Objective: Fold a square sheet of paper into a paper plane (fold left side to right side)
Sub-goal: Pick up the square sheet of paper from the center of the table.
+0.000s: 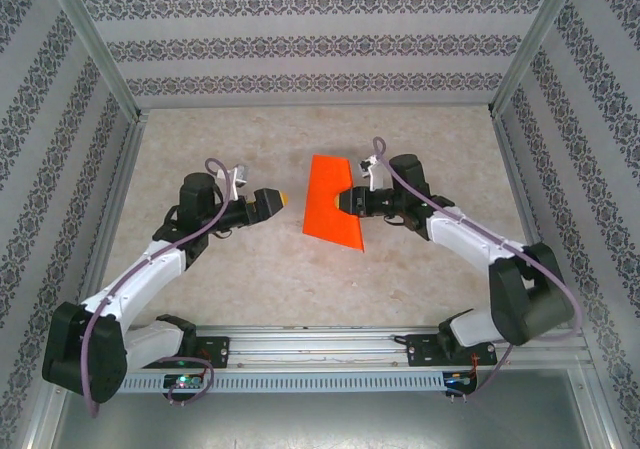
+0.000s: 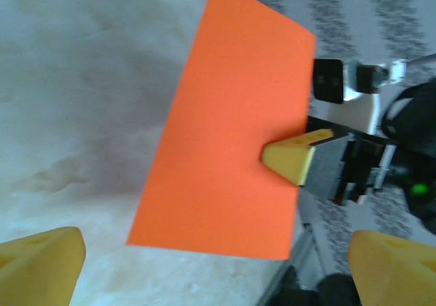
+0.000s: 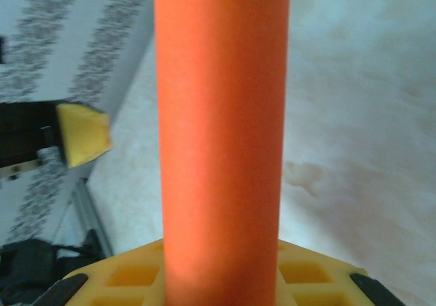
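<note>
Paper [image 1: 331, 207] is a folded oblong right now, roughly mid-worktop [image 1: 250, 289] in the top view. The long axis runs 12 to 6, leaning a bit so the lower end drifts toward 5, and the bottom edge is slanted, with the sharpest corner pointing that way.

The right gripper [image 1: 347, 202] comes in from 3 o'clock with its jaws pinching the paper's right long edge about halfway along. From the left wrist you can see one yellow fingertip [image 2: 291, 159] lapped over that edge. The left gripper [image 1: 279, 200] sits at the paper's 9 o'clock, near it but not touching, jaws spread wide.

Can't tell if the paper's left edge touches the worktop.
</note>
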`<move>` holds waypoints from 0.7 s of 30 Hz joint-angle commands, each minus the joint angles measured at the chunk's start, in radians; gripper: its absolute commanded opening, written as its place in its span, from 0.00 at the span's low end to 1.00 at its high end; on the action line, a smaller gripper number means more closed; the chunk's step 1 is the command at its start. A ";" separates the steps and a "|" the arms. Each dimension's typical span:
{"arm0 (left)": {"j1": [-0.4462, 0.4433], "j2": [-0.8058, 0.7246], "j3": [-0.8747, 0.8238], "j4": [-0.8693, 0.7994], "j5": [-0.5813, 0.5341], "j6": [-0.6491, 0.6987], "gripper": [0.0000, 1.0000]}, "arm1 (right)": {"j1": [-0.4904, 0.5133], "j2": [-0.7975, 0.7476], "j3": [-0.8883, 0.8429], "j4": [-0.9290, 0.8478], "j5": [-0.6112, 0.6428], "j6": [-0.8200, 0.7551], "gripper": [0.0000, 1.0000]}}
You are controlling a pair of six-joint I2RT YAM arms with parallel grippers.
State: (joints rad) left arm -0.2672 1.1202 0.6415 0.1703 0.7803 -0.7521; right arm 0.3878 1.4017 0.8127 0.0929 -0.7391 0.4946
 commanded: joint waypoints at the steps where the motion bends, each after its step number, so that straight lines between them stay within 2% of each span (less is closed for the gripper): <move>1: 0.005 -0.013 -0.013 0.215 0.172 -0.022 1.00 | -0.008 -0.075 -0.031 0.154 -0.170 0.035 0.28; 8: 0.004 0.022 0.038 0.224 0.256 -0.010 0.99 | 0.000 -0.165 -0.031 0.208 -0.298 0.075 0.27; 17: -0.030 0.096 0.095 0.219 0.307 0.004 0.96 | 0.066 -0.149 0.010 0.205 -0.356 0.084 0.27; 19: -0.041 0.111 0.107 0.226 0.319 0.001 0.93 | 0.080 -0.139 0.025 0.192 -0.346 0.074 0.27; 21: -0.048 0.119 0.116 0.234 0.331 -0.004 0.84 | 0.083 -0.128 0.034 0.182 -0.329 0.066 0.27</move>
State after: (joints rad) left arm -0.2993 1.2316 0.7181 0.3439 1.0645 -0.7624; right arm 0.4633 1.2606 0.8089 0.2649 -1.0492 0.5770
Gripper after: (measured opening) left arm 0.872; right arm 0.274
